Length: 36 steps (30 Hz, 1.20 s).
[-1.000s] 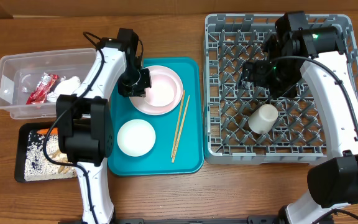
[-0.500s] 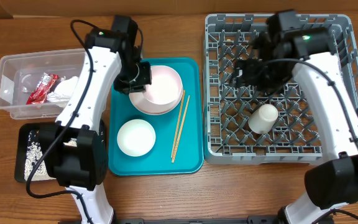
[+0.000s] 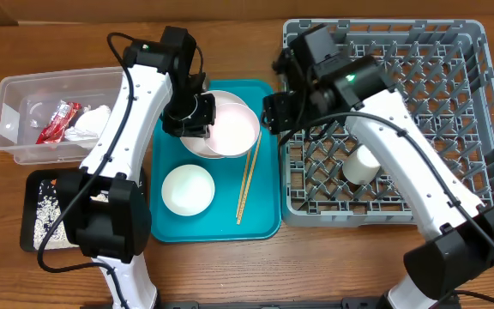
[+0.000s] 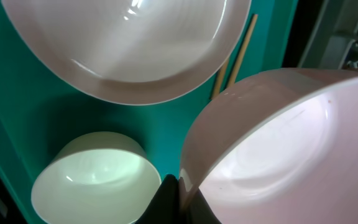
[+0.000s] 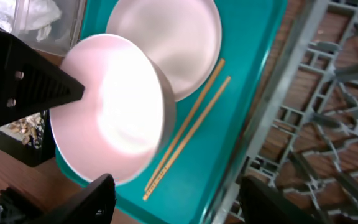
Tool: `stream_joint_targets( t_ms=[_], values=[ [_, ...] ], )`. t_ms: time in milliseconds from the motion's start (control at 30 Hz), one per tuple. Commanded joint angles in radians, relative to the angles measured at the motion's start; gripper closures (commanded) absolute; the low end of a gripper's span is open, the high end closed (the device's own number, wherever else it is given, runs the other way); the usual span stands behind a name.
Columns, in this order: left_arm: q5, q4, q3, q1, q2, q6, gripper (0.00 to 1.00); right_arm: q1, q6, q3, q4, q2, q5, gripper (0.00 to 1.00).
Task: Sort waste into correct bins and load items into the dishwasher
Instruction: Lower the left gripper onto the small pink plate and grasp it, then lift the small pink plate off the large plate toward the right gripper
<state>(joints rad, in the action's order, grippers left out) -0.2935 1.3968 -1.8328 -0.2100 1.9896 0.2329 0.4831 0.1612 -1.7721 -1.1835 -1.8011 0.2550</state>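
Observation:
My left gripper [image 3: 189, 118] is shut on the rim of a pale-pink bowl [image 3: 232, 126], which hangs tilted above a pink plate [image 3: 197, 148] on the teal tray [image 3: 264, 219]. In the left wrist view the fingertips [image 4: 171, 198] pinch the bowl [image 4: 278, 143] at its edge. A white bowl [image 3: 187, 190] and wooden chopsticks [image 3: 249, 176] lie on the tray. My right gripper [image 3: 273, 110] hovers open over the tray's right edge, beside the grey dish rack [image 3: 418, 51], nothing between its fingers. A white cup [image 3: 363, 163] lies in the rack.
The clear tub [image 3: 11, 112] at the left holds a red wrapper [image 3: 57, 121] and a white tissue wad [image 3: 88, 124]. The black tray [image 3: 31, 215] below it holds beige crumbs. In the right wrist view the chopsticks [image 5: 191, 130] lie between the bowl [image 5: 110, 106] and the rack [image 5: 328, 106].
The left gripper has lifted the pink bowl off the plate and carried it a little to the right. The right arm swung left from over the rack to the tray's edge, jaws narrowing.

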Motion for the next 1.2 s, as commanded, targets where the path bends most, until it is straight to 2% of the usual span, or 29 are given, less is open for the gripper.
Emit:
stream_joint_targets(
  t_ms=[0,100,133,267,500,533,600,667,733,833,1033,1100,1167],
  values=[
    [-0.067,0.002,-0.016,-0.003,-0.014,-0.028,0.96,0.024,0.007,0.046,0.038,0.005,-0.018,0.33],
    [-0.066,0.002,-0.016,-0.007,-0.014,-0.035,0.96,0.030,0.007,0.087,0.070,0.005,-0.018,0.32],
    [-0.066,0.002,-0.016,-0.008,-0.014,-0.035,0.96,0.031,0.007,0.100,0.079,0.005,-0.018,0.28],
    [-0.067,0.002,-0.016,-0.016,-0.014,-0.035,0.96,0.032,0.007,0.135,0.107,0.005,-0.018,0.00],
    [-0.067,-0.006,-0.016,-0.040,-0.014,-0.047,0.96,0.032,0.007,0.137,0.167,0.005,-0.018,0.00],
    [-0.067,-0.006,-0.016,-0.043,-0.014,-0.047,0.94,0.032,0.007,0.137,0.175,0.005,-0.018,0.00],
    [-0.066,-0.008,-0.016,-0.048,-0.014,-0.047,0.89,0.032,0.007,0.137,0.191,0.005,-0.018,0.19],
    [-0.066,-0.011,-0.016,-0.048,-0.014,-0.047,0.92,0.032,0.007,0.137,0.199,0.005,-0.019,0.38],
    [-0.066,-0.016,-0.016,-0.048,-0.014,-0.046,0.96,0.032,0.007,0.137,0.202,0.005,-0.019,0.51],
    [-0.066,-0.026,-0.016,-0.048,-0.014,-0.046,0.96,0.032,0.007,0.137,0.202,0.003,-0.019,0.54],
    [-0.060,-0.034,-0.016,-0.048,-0.014,-0.046,0.96,0.032,0.007,0.140,0.198,0.003,-0.042,0.52],
    [-0.049,-0.031,-0.014,-0.051,-0.014,-0.045,0.94,0.032,0.007,0.140,0.188,0.003,-0.064,0.51],
    [-0.031,-0.025,-0.009,-0.059,-0.013,-0.042,0.88,0.032,0.007,0.140,0.174,0.003,-0.082,0.47]
  ],
)
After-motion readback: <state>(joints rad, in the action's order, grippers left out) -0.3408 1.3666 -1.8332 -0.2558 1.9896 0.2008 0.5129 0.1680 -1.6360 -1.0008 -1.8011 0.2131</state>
